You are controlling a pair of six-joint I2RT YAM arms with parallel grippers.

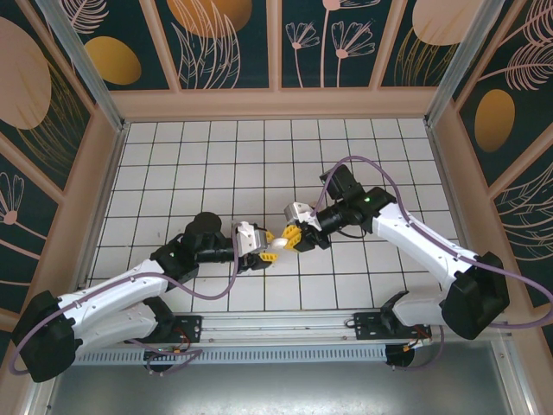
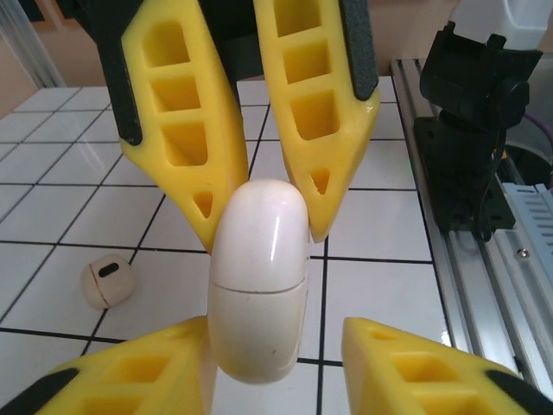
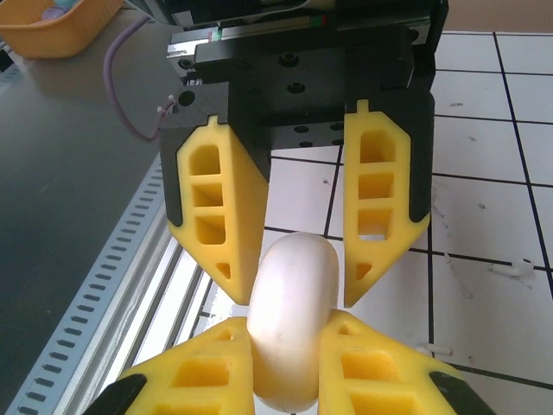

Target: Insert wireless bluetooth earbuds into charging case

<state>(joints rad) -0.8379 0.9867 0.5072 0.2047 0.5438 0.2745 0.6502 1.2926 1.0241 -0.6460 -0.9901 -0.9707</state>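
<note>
Closed white charging case (image 2: 263,251), ovoid, held between two opposed grippers over the white grid-tiled table (image 1: 173,156). Long axis lying along the line from one gripper to the other: left to right and slightly slanted in the top view, vertical in both wrist views. Lid seam (image 2: 242,285) crossing the short way at about mid-length; lid shut, contents hidden.

Right gripper (image 1: 290,235): pinching one end of the case, a yellow fingertip (image 3: 226,346) pressed flat against each side.

Left gripper (image 1: 266,249): spread astride the opposite end. One fingertip (image 2: 186,346) touching the shell, the other (image 2: 406,359) standing off with a visible gap; not clamped.

Pale pinkish earbud (image 2: 108,283), rounded, dark slot turned toward the left wrist camera, lying loose on a tile beside the case, apart from both grippers. Long axis not discernible.

Tiny whitish pieces (image 3: 510,268) scattered on tiles beyond the case in the right wrist view, well apart from the fingers; too small for a surer name.

Orange basket (image 3: 52,26) on the dark surface (image 3: 69,173) past the slotted rail (image 3: 130,259); something pale violet inside, otherwise unclear.
</note>
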